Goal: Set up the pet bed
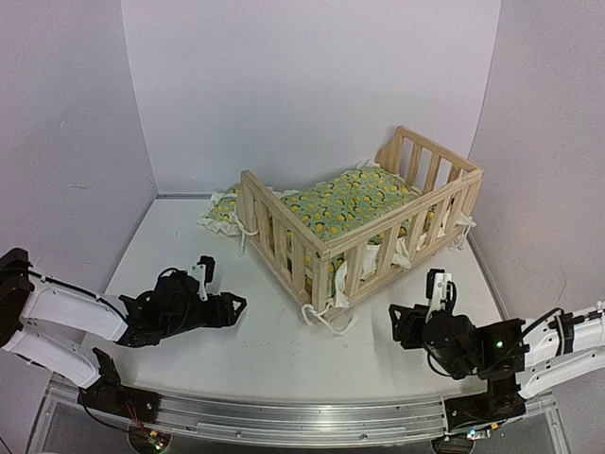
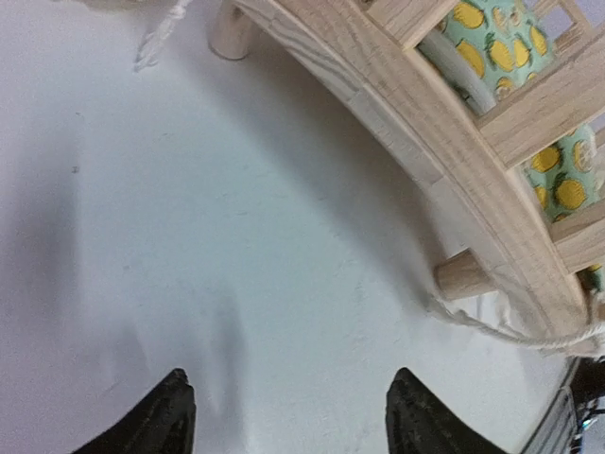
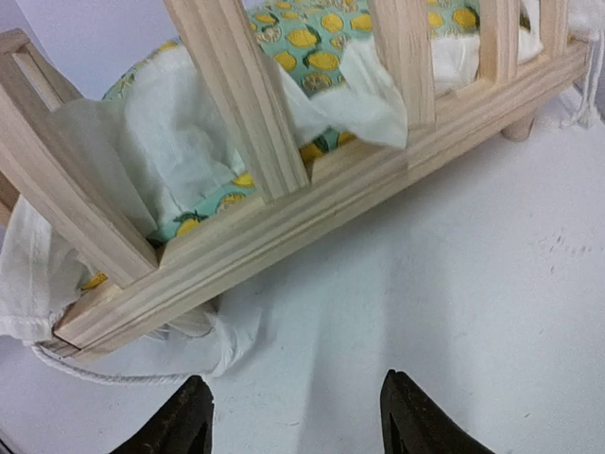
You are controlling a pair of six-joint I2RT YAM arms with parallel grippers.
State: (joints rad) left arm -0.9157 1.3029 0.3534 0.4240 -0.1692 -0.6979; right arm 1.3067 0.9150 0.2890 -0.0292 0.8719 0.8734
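Bed frame: the pale slatted pet bed (image 1: 284, 236) stands on the white table (image 1: 180, 241), right of centre and set at a diagonal.
Cushion: the green, yellow-printed cushion (image 1: 354, 203) lies inside the frame. Its cream ruffle pokes out between the slats and spills past the far-left end.
Cord: a white cord (image 1: 326, 320) lies on the table at the frame's near corner.
Left gripper: the left gripper (image 2: 295, 416) is near left, low over the table and apart from the frame, fingers spread with nothing between them.
Right gripper: the right gripper (image 3: 298, 421) is near right, close to the frame's near rail, fingers spread, holding nothing.

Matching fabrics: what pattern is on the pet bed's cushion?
The cushion has yellow lemon-like fruits on green; it shows best in the right wrist view.
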